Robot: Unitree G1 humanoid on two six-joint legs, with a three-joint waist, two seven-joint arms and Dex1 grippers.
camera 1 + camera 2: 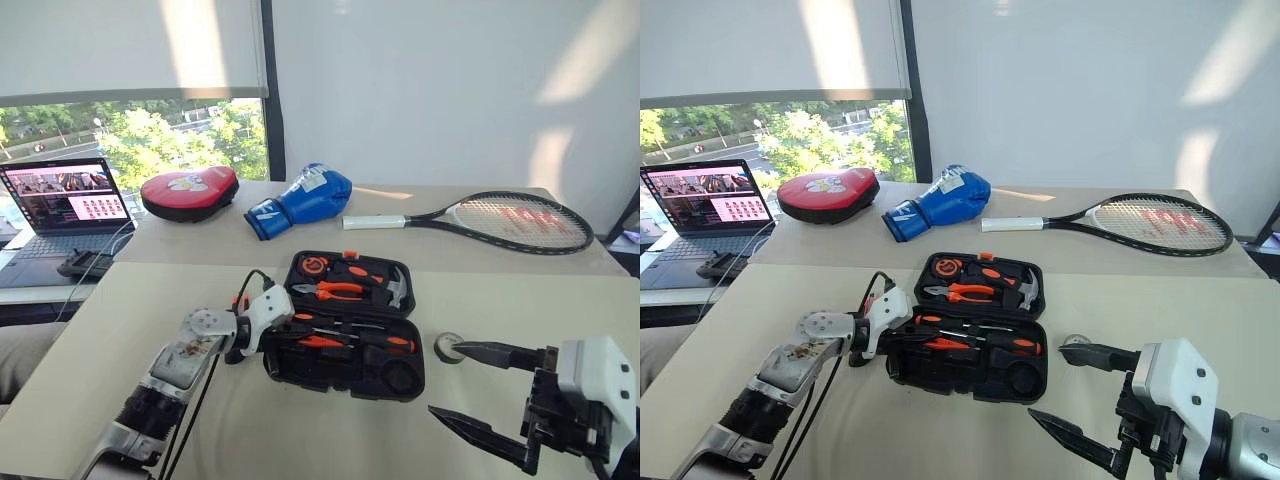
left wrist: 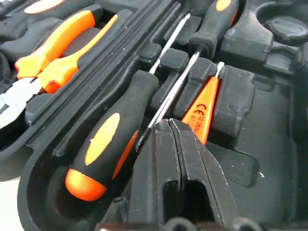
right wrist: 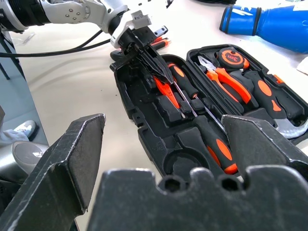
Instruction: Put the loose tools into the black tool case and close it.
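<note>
The matte beige worktop (image 1: 120, 330) spreads under my arms. The black tool case (image 1: 345, 370), moulded plastic with tool-shaped recesses, lies open just ahead of my left pincer (image 2: 174, 126). That pincer is pinched tight, empty, tips over a long screwdriver (image 2: 113, 139). My right pincer (image 1: 452, 385) gapes wide; the small tape roll (image 1: 448, 346) sits near its upper finger.
</note>
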